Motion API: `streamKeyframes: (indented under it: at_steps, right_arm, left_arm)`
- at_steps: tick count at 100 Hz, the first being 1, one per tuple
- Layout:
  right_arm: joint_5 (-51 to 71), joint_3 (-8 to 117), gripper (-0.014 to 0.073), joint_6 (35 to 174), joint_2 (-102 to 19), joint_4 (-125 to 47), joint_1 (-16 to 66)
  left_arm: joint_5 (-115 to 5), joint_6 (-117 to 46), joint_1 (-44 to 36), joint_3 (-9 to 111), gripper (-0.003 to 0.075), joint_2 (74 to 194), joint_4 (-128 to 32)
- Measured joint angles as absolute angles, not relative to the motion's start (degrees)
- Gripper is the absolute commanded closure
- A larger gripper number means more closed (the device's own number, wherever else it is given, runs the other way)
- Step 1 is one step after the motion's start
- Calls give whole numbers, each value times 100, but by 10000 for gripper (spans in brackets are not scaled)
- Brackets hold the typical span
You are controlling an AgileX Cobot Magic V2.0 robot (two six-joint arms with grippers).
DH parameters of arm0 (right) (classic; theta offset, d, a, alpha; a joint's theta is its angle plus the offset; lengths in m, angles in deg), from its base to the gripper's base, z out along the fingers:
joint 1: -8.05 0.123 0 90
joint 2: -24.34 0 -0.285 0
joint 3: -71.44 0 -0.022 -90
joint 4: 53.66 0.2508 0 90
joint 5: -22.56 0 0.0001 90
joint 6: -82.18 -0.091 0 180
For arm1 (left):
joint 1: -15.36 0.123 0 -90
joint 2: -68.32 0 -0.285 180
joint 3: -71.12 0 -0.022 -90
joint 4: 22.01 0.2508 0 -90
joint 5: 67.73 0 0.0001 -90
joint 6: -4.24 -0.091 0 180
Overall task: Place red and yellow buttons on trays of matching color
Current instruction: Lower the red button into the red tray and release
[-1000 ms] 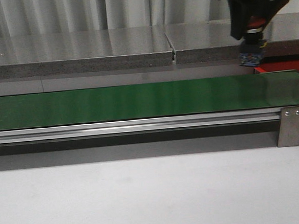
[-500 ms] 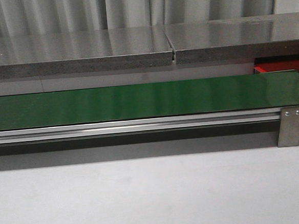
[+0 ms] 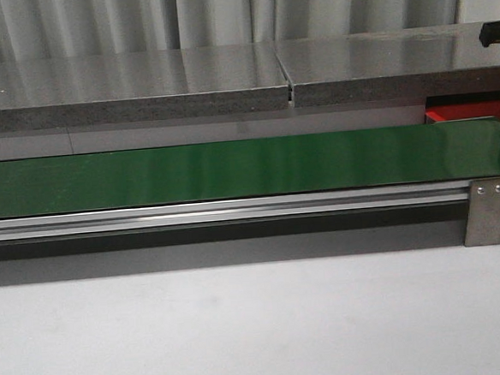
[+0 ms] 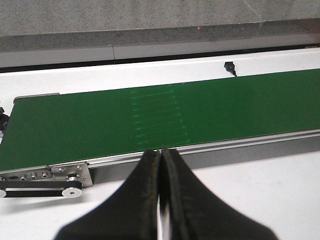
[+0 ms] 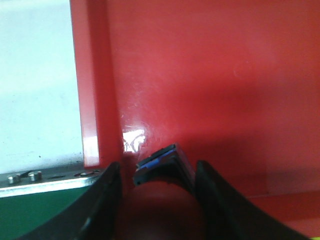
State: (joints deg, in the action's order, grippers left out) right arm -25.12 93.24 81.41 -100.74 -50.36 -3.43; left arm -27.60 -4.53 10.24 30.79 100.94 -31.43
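Note:
A red button (image 5: 161, 210) with a dark grey and blue body sits between the fingers of my right gripper (image 5: 157, 172), which grips its cap. It hangs close above the floor of the red tray (image 5: 210, 75), near the tray's raised edge. In the front view only a strip of that tray (image 3: 472, 110) shows behind the belt's right end, and a dark bit of the right arm (image 3: 497, 33) at the frame's edge. My left gripper (image 4: 161, 152) is shut on nothing, just short of the green belt's near rail. No yellow button shows, and only a sliver of what is likely the yellow tray.
The long green belt (image 3: 231, 167) runs across the table on an aluminium frame (image 3: 488, 209). A grey stone ledge (image 3: 183, 89) stands behind it. A small black part (image 4: 229, 67) lies on the white table beyond the belt. The belt's end roller (image 4: 70, 192) is near my left gripper.
One second ago my right gripper held the button above the belt's right end in the front view. It has since moved right and down over the red tray, mostly out of that view.

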Motion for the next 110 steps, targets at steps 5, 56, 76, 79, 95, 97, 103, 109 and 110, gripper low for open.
streamKeyframes:
  at_steps: [5,56,76,79,95,97,103,109,110]
  right_arm:
    - [-2503,9324,378,8141,-10154,-5024,-343]
    - [-2454,9324,1,8136,-10467,-4977,-373]
    - [-2537,9324,1,8140,-10309,-5013,-381]
    - [-2565,9324,1,8153,-10265,-5040,-381]
    - [-2726,9324,32,8496,-9906,-5139,-317]
    - [-2752,9324,46,8541,-9854,-5149,-308]
    - [-2826,9324,142,8684,-9697,-5172,-253]
    - [-2926,9324,273,8786,-9555,-5182,-196]
    - [-2936,9324,288,8801,-9518,-5182,-170]
  left_arm:
    - [-2760,-453,1024,3079,739,10094,-3143]
    - [-2760,-453,1024,3079,739,10094,-3143]
    - [-2760,-453,1024,3079,739,10094,-3143]
    - [-2760,-453,1024,3079,739,10094,-3143]
    - [-2760,-453,1024,3079,739,10094,-3143]
    - [-2760,-453,1024,3079,739,10094,-3143]
    - [-2760,-453,1024,3079,739,10094,-3143]
    - [-2760,-453,1024,3079,739,10094,-3143]
    - [-2760,-453,1024,3079,739,10094,-3143]
